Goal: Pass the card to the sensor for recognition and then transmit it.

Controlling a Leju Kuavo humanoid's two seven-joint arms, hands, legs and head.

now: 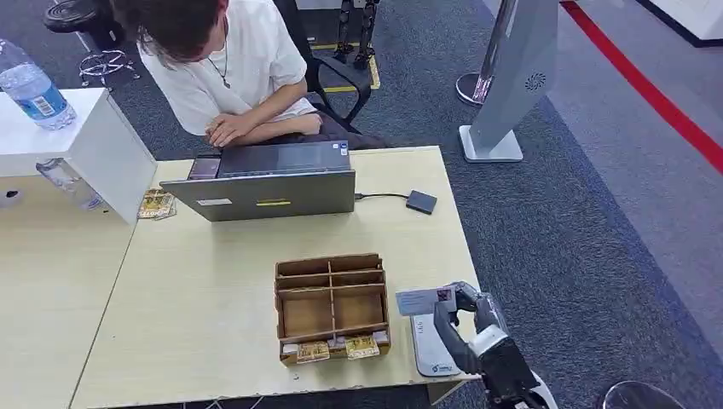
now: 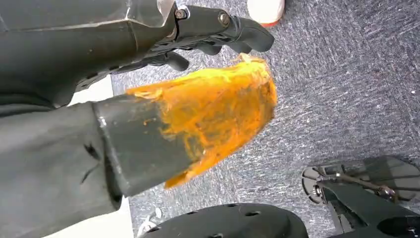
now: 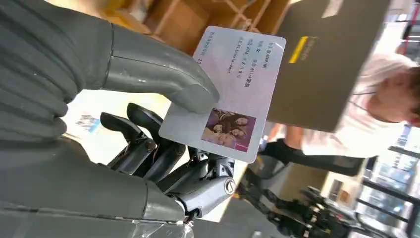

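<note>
My right hand (image 1: 474, 327) pinches a pale card (image 1: 424, 300) between thumb and fingers, near the table's front right corner. The card hangs just above the far end of a flat white sensor pad (image 1: 429, 348) on the table. In the right wrist view the card (image 3: 233, 94) shows printed text and a small photo, with the thumb of my right hand (image 3: 148, 124) pressed on its face and the dark fingers behind it. My left hand (image 2: 208, 34) hangs over grey carpet and holds nothing; its thumb tip is smeared orange.
A cardboard divider box (image 1: 331, 305) with small packets in its front row stands left of the card. Behind it are a grey laptop (image 1: 271, 181), a cabled black device (image 1: 421, 202), and a seated person (image 1: 230, 77). A water bottle (image 1: 32, 88) stands on a white box at left.
</note>
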